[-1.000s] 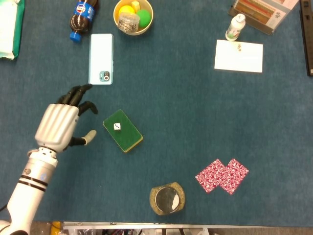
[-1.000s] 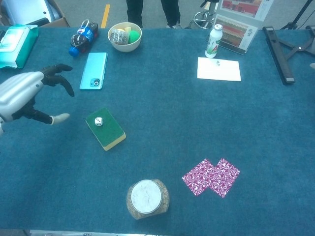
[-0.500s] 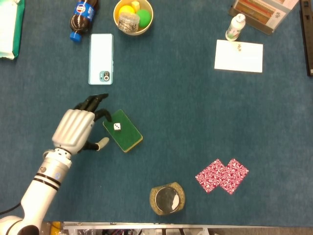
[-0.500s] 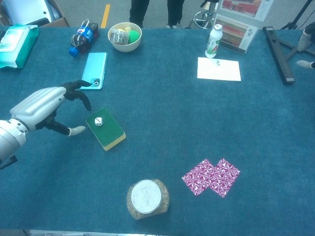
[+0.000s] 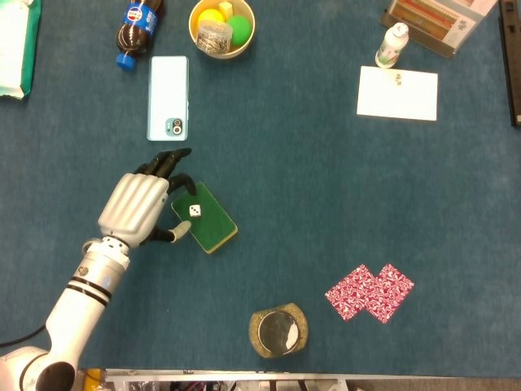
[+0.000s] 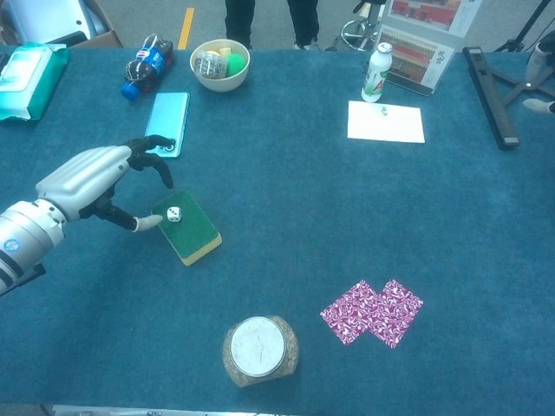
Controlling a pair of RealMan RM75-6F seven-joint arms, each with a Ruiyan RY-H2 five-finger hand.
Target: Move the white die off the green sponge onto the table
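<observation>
A small white die (image 5: 195,211) (image 6: 174,214) lies on the green sponge (image 5: 210,221) (image 6: 192,230), which rests flat on the blue table left of centre. My left hand (image 5: 140,207) (image 6: 94,179) hovers at the sponge's left edge, fingers apart and holding nothing. Its thumb tip (image 5: 184,229) (image 6: 154,221) is just beside the die, while the dark fingers (image 5: 167,165) arch over the sponge's far-left corner. My right hand appears at the right edge of the chest view.
A light blue phone (image 5: 168,98) lies just beyond the hand, with a cola bottle (image 5: 135,24) and a bowl of items (image 5: 221,26) further back. A lidded jar (image 5: 278,331) stands near the front edge. Two patterned cards (image 5: 370,292), white paper (image 5: 397,93) and a white bottle (image 5: 391,44) sit to the right.
My left hand has moved right, from open table beside the phone up to the sponge's left edge. Its thumb now reaches next to the die. The die and sponge have not moved.
</observation>
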